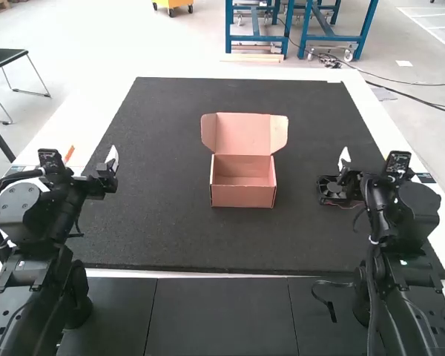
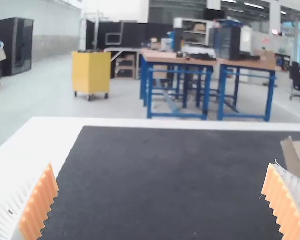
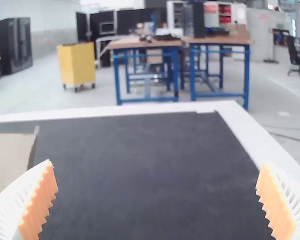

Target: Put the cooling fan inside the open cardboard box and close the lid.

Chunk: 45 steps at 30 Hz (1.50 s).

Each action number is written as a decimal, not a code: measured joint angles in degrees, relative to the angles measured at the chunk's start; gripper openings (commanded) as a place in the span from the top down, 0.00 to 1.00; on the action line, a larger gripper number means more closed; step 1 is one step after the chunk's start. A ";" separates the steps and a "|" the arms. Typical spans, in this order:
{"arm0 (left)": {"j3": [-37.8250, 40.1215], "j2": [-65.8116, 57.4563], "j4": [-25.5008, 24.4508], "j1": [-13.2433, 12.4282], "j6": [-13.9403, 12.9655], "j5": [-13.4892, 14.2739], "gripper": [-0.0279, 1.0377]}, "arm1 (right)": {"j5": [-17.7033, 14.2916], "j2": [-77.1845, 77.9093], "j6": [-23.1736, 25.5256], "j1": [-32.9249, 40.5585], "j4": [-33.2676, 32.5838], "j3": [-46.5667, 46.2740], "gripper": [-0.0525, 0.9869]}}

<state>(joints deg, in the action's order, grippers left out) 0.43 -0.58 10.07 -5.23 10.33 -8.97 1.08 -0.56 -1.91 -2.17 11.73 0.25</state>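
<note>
An open cardboard box (image 1: 242, 180) stands at the middle of the black mat, its lid (image 1: 245, 133) upright at the far side. The cooling fan (image 1: 331, 190), black and flat, lies on the mat to the box's right, just below my right gripper (image 1: 345, 169). That gripper hovers open above the fan's far edge, holding nothing. My left gripper (image 1: 110, 169) hangs open over the mat's left edge, well away from the box. In the left wrist view the orange pads (image 2: 37, 205) stand wide apart and a corner of the box (image 2: 296, 156) shows. The right wrist view has the lid (image 3: 10, 155) beside its spread pads (image 3: 275, 202).
The black mat (image 1: 170, 222) covers most of the white table (image 1: 74, 119). Bare mat lies all around the box, in front of it and between it and each arm. The small orange item (image 1: 69, 153) by the mat's left edge is my left gripper's finger pad.
</note>
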 measured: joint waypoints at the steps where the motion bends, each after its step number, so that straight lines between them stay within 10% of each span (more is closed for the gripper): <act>1: 0.31 -0.15 -0.42 0.00 0.20 0.04 0.07 | 0.00 -0.02 0.04 0.02 0.04 0.07 0.07; 13: 25.57 -34.64 -7.67 0.00 0.46 0.13 0.07 | -0.04 -28.22 0.39 0.02 -5.84 23.50 0.07; 23: 45.40 -49.07 -18.01 1.16 -13.88 -0.52 0.07 | -0.07 -48.89 -1.44 0.00 -33.44 56.52 0.08; 28: 50.03 -55.93 -25.31 9.09 -16.15 -2.49 0.07 | -0.04 -55.87 -2.97 0.00 -49.40 70.23 0.08; 38: 53.00 -57.59 -27.71 34.88 -12.15 0.04 0.07 | -1.60 -57.88 -4.37 -2.14 -62.47 70.20 0.08; 45: 55.10 -57.48 -35.32 36.70 -8.04 3.87 0.07 | -2.47 -61.68 -5.84 -5.77 -57.68 66.01 0.08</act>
<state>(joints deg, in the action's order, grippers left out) 55.53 -58.06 -25.26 31.46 2.28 -5.10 -1.39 -62.24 -7.75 -7.94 -45.95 66.26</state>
